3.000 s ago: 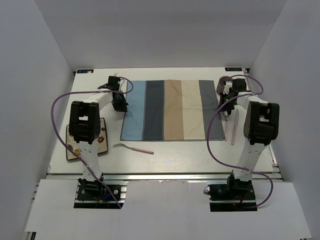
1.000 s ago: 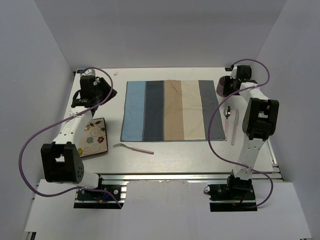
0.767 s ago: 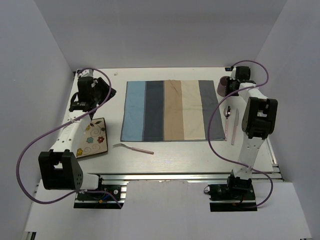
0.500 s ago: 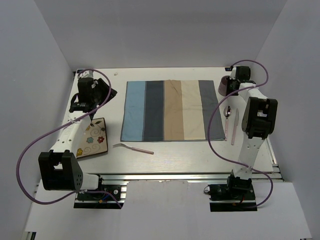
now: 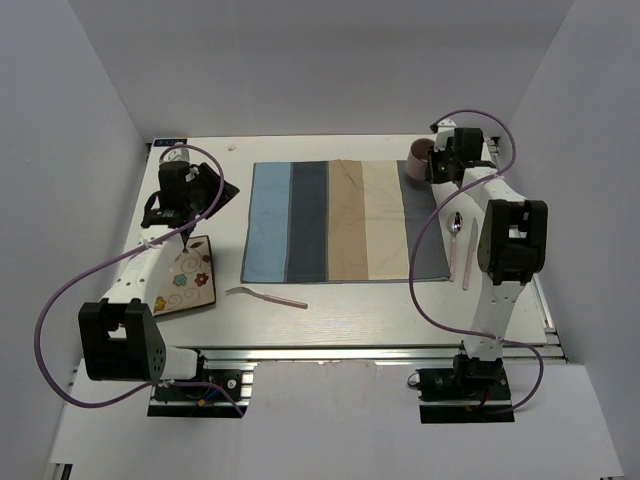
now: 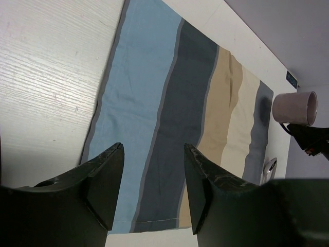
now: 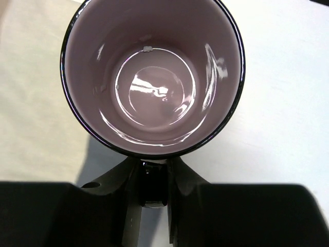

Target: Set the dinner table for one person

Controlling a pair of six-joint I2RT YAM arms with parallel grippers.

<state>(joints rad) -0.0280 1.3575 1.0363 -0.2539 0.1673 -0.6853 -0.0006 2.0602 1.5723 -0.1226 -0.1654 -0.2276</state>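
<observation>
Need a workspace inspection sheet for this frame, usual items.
Surface: off-white dinner table, metal rail at near edge; striped placemat centred.
Job's things: mauve mug at placemat's far right corner; spoon and pink utensil right of placemat; pink fork by its near left corner; floral square plate at left.
Clutter: dark item far left, unidentifiable.
Grippers: left gripper open, empty; right gripper shut on mug handle.
Cables: purple cables loop from both arms.
Surroundings: plain grey walls; nothing else seen.
</observation>
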